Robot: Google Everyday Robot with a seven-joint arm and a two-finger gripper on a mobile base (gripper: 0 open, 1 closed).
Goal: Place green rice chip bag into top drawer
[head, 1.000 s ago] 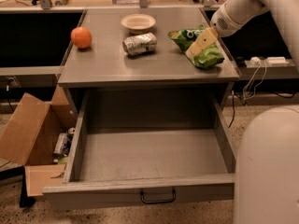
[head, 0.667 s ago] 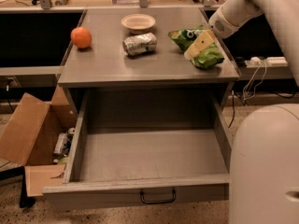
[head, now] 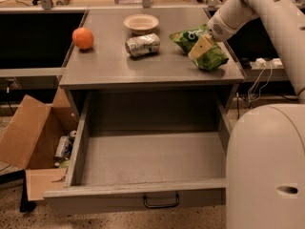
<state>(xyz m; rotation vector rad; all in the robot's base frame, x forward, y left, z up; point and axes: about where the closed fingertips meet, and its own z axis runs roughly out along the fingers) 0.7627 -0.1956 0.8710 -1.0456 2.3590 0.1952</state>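
The green rice chip bag (head: 204,49) lies crumpled at the right end of the cabinet top, near the front edge. My gripper (head: 201,46) hangs from the white arm that comes in from the upper right, and it is down on the middle of the bag. The top drawer (head: 152,159) is pulled wide open below the cabinet top. Its grey box is empty and its black wire handle (head: 161,202) shows on the front.
A crushed silver can (head: 142,45), a small bowl (head: 141,23) and an orange (head: 83,38) also sit on the cabinet top. An open cardboard box (head: 35,142) with clutter stands on the floor to the left. My white base (head: 267,171) fills the lower right.
My arm and base have shifted slightly to the left. The gripper stays on the bag, and the bag has not visibly moved.
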